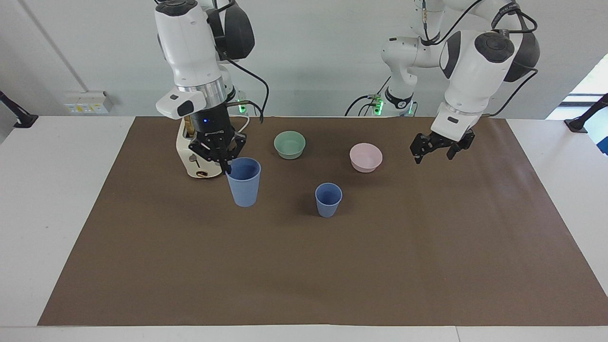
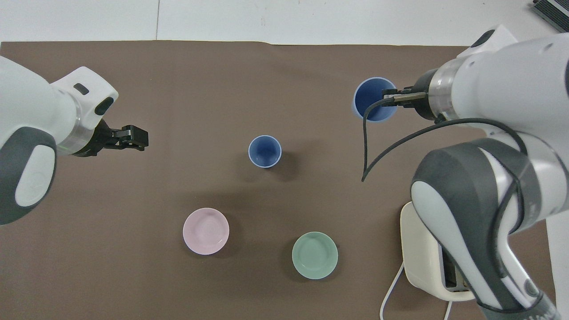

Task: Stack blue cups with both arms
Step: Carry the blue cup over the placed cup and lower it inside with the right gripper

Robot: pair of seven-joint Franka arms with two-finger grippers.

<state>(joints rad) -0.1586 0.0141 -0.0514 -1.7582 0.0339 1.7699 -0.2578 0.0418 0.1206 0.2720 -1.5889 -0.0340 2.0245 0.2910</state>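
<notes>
One blue cup [image 1: 328, 199] [image 2: 265, 151] stands upright on the brown mat near the table's middle, with nothing touching it. The second blue cup [image 1: 243, 183] [image 2: 374, 100] hangs upright in the air over the mat, beside the toaster. My right gripper [image 1: 227, 164] [image 2: 393, 98] is shut on that cup's rim, one finger inside the cup and one outside. My left gripper [image 1: 433, 154] [image 2: 133, 137] hangs open and empty above the mat, toward the left arm's end, apart from the standing cup and beside the pink bowl.
A pale pink bowl [image 1: 365, 157] [image 2: 206, 231] and a pale green bowl [image 1: 289, 144] [image 2: 314, 255] sit nearer to the robots than the standing cup. A cream toaster [image 1: 199, 161] [image 2: 422, 262] stands toward the right arm's end, partly hidden by that arm.
</notes>
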